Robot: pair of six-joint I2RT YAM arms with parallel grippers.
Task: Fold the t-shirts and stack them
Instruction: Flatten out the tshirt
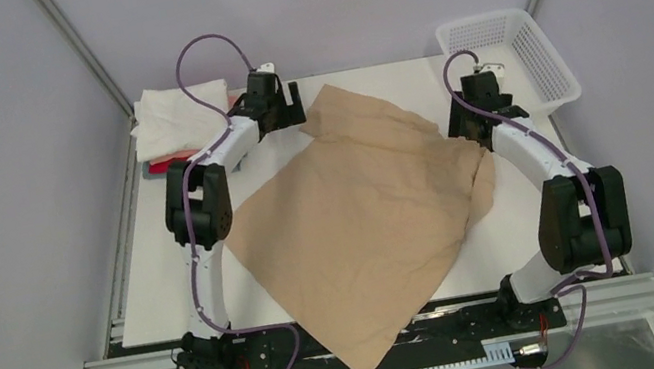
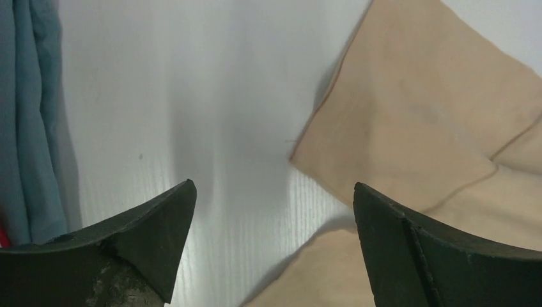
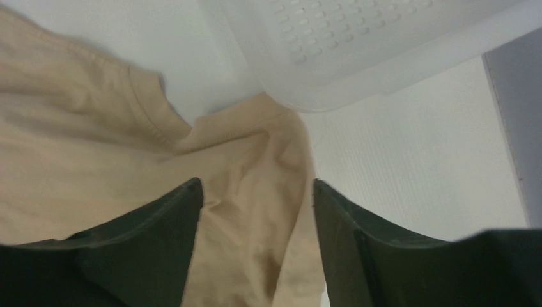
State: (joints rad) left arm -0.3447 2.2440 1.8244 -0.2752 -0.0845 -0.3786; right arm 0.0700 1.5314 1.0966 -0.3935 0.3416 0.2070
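One tan shirt [image 1: 358, 209] lies spread mid-table, corner overhanging at 6 o'clock. Judge it light and limp: pinch hems or sleeves. Your left gripper [image 2: 275, 192], 11 o'clock, and right gripper [image 3: 257, 185], 2 o'clock, stand spread, empty.

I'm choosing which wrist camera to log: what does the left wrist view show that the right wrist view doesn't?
Only the left wrist view shows blue-grey cloth along its left edge, a red sliver below it, and the left pincer open over bare white table. Only the right wrist view shows the white mesh basket and the right pincer, open over bunched cloth of the tan t-shirt. Both show that tan t-shirt lying on the table.
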